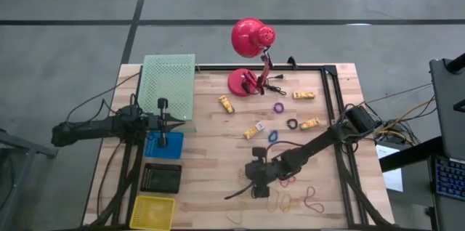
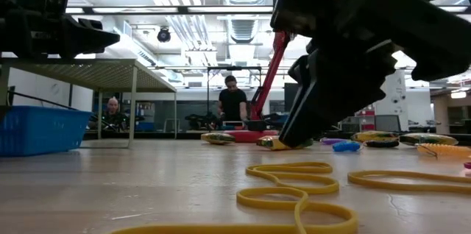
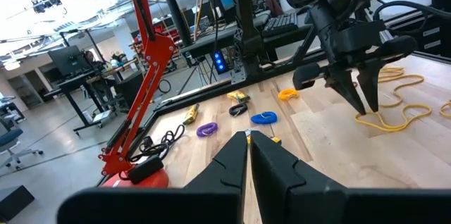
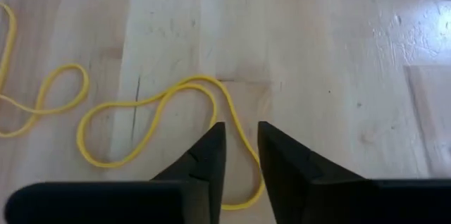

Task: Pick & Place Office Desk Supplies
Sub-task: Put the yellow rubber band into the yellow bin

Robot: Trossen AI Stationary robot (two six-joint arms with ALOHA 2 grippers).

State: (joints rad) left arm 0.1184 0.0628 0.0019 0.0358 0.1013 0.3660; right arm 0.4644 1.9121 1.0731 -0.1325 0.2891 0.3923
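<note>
Your right gripper [image 4: 241,155] stands slightly parted, straddling the yellow rubber band [image 4: 151,122] on the table's near side, probably gripping nothing; the band's loops run crosswise to the fingers.

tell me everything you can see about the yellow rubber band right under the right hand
The yellow rubber band is a thin, flexible closed loop, rubbery-looking, lying flat and slack on the wooden table in a wavy, pinched shape rather than a round one. It sits near the table's front edge, directly below the right hand, whose dark fingers are slightly parted with one strand running up between their tips. Whether the tips actually touch it cannot be told. Other yellow bands lie nearby.
</note>
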